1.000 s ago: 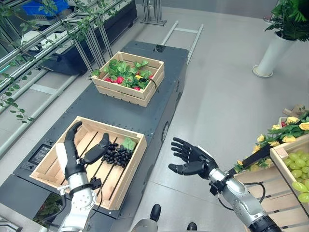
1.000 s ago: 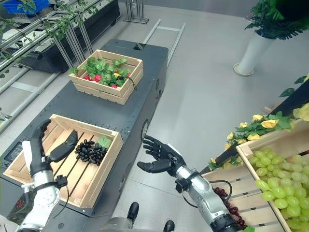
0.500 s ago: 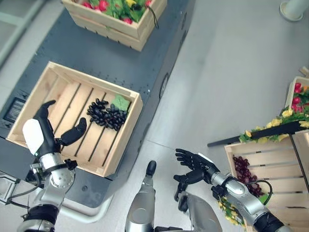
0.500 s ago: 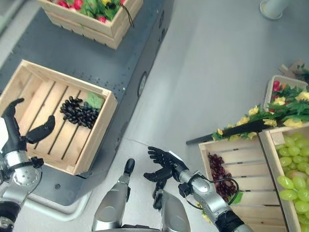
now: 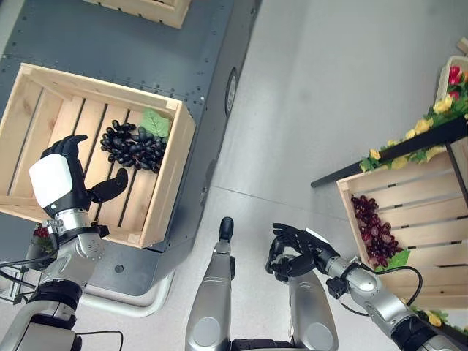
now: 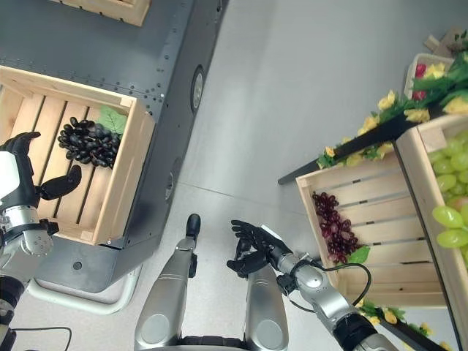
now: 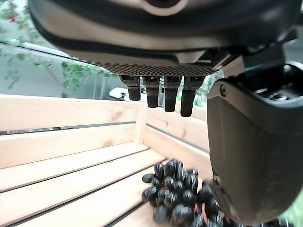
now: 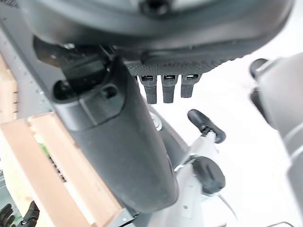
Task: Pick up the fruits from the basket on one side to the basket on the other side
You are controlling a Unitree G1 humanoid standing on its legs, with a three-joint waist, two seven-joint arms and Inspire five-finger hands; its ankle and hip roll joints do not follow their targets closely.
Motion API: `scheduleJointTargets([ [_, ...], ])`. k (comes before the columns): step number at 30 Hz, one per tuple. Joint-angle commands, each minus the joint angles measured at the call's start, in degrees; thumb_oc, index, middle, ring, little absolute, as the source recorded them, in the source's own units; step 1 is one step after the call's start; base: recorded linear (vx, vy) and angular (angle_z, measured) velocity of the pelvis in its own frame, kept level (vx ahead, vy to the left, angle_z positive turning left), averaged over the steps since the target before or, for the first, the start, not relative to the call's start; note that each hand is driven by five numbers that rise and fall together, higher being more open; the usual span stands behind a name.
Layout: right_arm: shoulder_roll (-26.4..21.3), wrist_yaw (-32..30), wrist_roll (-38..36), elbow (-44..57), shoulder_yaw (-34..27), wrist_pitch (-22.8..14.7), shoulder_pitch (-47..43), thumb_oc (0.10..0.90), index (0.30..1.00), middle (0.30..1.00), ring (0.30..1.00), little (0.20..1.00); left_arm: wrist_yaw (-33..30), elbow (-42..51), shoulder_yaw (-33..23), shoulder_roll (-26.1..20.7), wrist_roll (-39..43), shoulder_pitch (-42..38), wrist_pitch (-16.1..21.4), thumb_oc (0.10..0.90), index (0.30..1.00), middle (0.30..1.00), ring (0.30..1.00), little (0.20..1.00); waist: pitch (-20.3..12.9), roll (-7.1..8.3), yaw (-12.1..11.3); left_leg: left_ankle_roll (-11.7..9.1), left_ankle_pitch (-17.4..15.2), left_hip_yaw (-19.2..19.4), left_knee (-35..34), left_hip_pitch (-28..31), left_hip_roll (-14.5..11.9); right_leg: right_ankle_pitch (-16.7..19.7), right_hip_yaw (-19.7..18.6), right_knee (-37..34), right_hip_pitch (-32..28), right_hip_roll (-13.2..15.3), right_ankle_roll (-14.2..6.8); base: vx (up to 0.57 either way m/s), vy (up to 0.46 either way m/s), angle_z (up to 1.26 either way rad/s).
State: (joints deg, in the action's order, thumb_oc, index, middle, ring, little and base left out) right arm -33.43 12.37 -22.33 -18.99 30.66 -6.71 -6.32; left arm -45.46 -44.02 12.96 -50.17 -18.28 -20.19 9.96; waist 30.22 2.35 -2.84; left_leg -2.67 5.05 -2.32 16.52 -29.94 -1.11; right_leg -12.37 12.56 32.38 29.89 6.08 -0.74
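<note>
Judging progress, you've one black grape bunch (image 5: 134, 145) in the left pale slatted wooden crate (image 5: 172, 164); red grape bunch (image 5: 373, 230) waits right. Left hand (image 5: 62, 179) and right hand (image 5: 296, 248) hang open, empty.

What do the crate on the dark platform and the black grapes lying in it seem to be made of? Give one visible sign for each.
The crate looks like pale, unfinished wood: separate slats with visible grain and gaps between them. The black grapes look like glossy moulded plastic, probably artificial, with small highlights on uniform beads and a flat green leaf beside them; real fruit cannot be ruled out.
</note>
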Motion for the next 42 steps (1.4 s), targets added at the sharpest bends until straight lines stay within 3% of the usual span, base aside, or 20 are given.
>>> scheduleJointTargets([
  [1, -1.6, 0.4, 2.1, 6.3, 0.4, -3.2, 1.8, 0.8, 0.9, 0.9, 0.9, 0.9, -3.1, 1.7, -2.3, -6.1, -3.5, -2.4, -3.9, 0.8, 0.9, 0.9, 0.9, 0.9, -0.4, -1.89, 1.3, 0.9, -4.8, 5.5, 6.8, -3.4, 2.7, 3.3, -0.7, -5.7, -3.0, -3.9, 1.5, 0.01, 0.08, -0.08],
  [7, -2.6, -0.2, 2.6, 6.1, 0.2, -2.9, 0.8, 0.8, 0.9, 0.9, 0.9, 0.9, -1.4, 0.4, 0.3, -9.4, -5.8, -4.4, -7.6, 0.8, 0.9, 0.9, 0.9, 0.9, -0.4, -2.13, 1.8, 1.0, -5.0, 6.3, 7.6, -4.9, 2.2, 2.8, -1.2, -5.1, -1.6, -4.2, 1.6, 0.01, 0.037, -0.06],
  [11, -2.2, -1.6, 2.4, 6.1, -0.3, -3.0, 0.0, 0.8, 0.9, 0.9, 0.9, 0.9, -4.2, 1.1, 1.7, -10.0, -6.2, -6.0, -11.1, 0.8, 0.9, 0.9, 0.9, 0.9, -0.4, -1.78, 1.7, 1.2, -5.3, 6.6, 7.8, -5.3, 2.1, 2.7, -1.2, -5.0, -1.5, -4.3, 1.6, 0.0, 0.0, 0.0],
  [16, -1.2, -3.7, 3.7, 5.8, 0.4, -3.2, -0.8, 0.8, 0.9, 0.9, 0.9, 0.9, -8.0, -2.3, 2.2, -9.9, -6.6, -10.2, -10.9, 0.8, 0.9, 0.9, 0.9, 0.9, -0.4, -0.81, 1.9, 1.4, -5.9, 7.1, 8.1, -5.4, 2.1, 3.0, -1.4, -5.4, -1.5, -4.6, 1.6, 0.0, 0.0, 0.0],
  [22, -0.5, -4.0, 3.2, 5.8, 0.7, -2.5, -1.2, 0.8, 0.9, 0.9, 0.9, 0.9, -6.7, -3.9, 4.3, -9.7, -8.1, -13.9, -13.2, 0.8, 0.9, 0.9, 0.9, 0.9, -0.4, 0.15, 2.3, 1.7, -6.9, 7.7, 9.0, -5.1, 1.9, 3.0, -1.6, -5.5, -2.1, -4.9, 1.5, 0.01, 0.004, -0.02],
  [26, -0.2, -4.2, 3.2, 6.1, 1.0, -2.0, -1.2, 0.8, 0.9, 0.9, 0.9, 0.9, -2.9, -5.0, 5.8, -10.1, -9.8, -16.4, -12.4, 0.8, 0.9, 0.9, 0.9, 0.9, -0.4, 0.64, 2.6, 1.9, -7.0, 8.1, 9.0, -5.1, 1.8, 3.4, -1.8, -5.9, -1.9, -4.9, 1.4, 0.0, 0.0, 0.0],
  [33, -0.8, -4.9, 3.4, 6.8, 0.6, -1.6, -1.4, 0.8, 0.9, 0.9, 0.9, 0.9, 6.0, -4.8, 8.2, -10.8, -6.0, -17.6, -16.5, 0.8, 0.9, 0.9, 0.9, 0.9, -0.4, 0.7, 2.8, 2.1, -6.9, 8.4, 8.3, -5.2, 2.0, 4.0, -1.8, -6.9, -1.5, -4.9, 1.0, 0.0, 0.0, 0.0],
  [42, -0.8, -5.6, 3.5, 7.5, 0.1, -1.9, -1.6, 0.8, 0.9, 0.9, 0.9, 0.9, 12.2, -5.5, 9.4, -11.4, -5.1, -19.2, -16.8, 0.8, 0.9, 0.9, 0.9, 0.9, -0.4, 0.49, 2.7, 2.3, -6.6, 8.6, 7.9, -5.6, 2.3, 4.4, -1.5, -7.4, -1.1, -4.9, 0.8, 0.0, 0.001, 0.01],
])
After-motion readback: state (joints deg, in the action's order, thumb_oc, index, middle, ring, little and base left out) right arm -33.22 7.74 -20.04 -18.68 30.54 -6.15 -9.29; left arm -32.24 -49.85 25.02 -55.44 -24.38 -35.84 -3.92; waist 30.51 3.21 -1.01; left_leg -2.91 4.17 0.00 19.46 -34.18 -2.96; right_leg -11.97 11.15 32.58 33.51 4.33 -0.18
